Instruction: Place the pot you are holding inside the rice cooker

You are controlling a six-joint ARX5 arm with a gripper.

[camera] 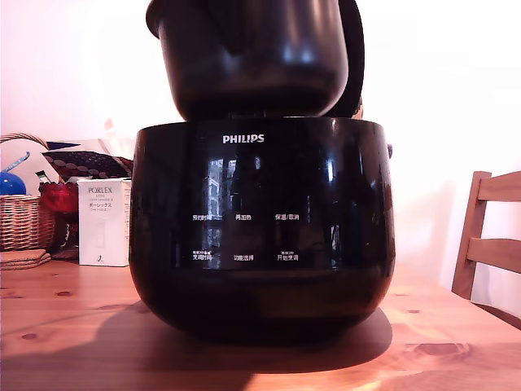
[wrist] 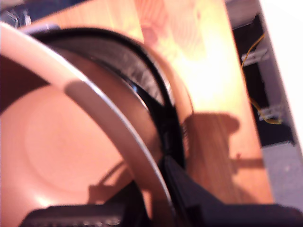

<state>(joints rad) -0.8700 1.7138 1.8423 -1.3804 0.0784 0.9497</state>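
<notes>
The pot (camera: 244, 57), matte black with a flared rim, hangs tilted just above the rice cooker (camera: 260, 236), its rounded bottom level with the cooker's top opening. The cooker is glossy black with PHILIPS in white, and its open lid (camera: 356, 57) stands behind the pot. In the wrist view I look into the pot's coppery inside (wrist: 61, 137), with the cooker's black rim (wrist: 142, 71) beyond it. My gripper (wrist: 154, 198) is shut on the pot's rim, with one dark finger (wrist: 194, 198) on the outside. The exterior view shows that finger at the top, against the pot's front.
The wooden table (camera: 65, 326) carries a white Porlex box (camera: 104, 221), a wicker basket (camera: 24, 220) and a blue ball (camera: 11, 183) at the exterior view's left. A wooden chair (camera: 488, 236) stands at its right. Past the table edge lies floor with cables (wrist: 265, 94).
</notes>
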